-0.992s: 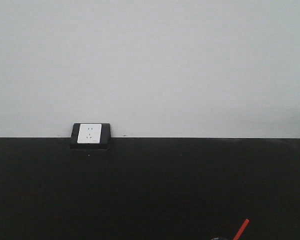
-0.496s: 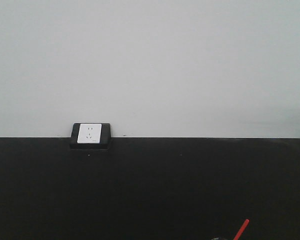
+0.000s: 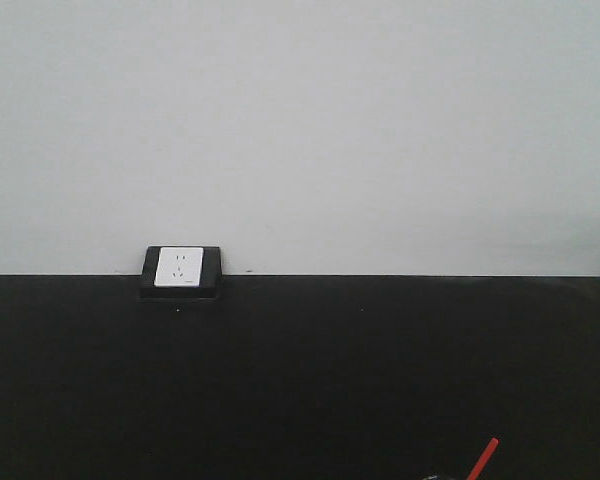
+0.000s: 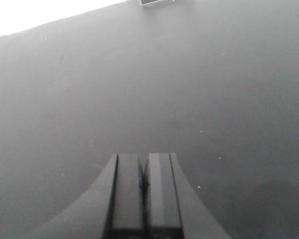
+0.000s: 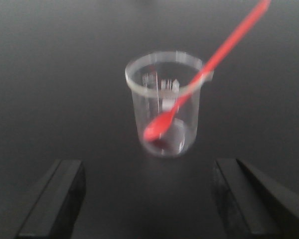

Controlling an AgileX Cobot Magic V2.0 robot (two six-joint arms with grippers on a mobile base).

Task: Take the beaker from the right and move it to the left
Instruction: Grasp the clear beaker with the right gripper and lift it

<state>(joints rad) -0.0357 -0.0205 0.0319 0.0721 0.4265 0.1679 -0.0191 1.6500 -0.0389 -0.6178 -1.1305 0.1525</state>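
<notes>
The beaker (image 5: pixel 164 104) stands upright on the black worktop (image 4: pixel 139 74), on its right half and well away from the back edge where a white socket (image 3: pixel 181 268) sits against the wall. A red spoon (image 5: pixel 199 79) leans in it, bowl at the bottom and handle out over the rim. The right gripper (image 5: pixel 147 172) sits just short of the beaker with its fingers spread wide and touching nothing, while the left gripper (image 4: pixel 143 159) hangs over bare worktop with its fingers pressed together.
</notes>
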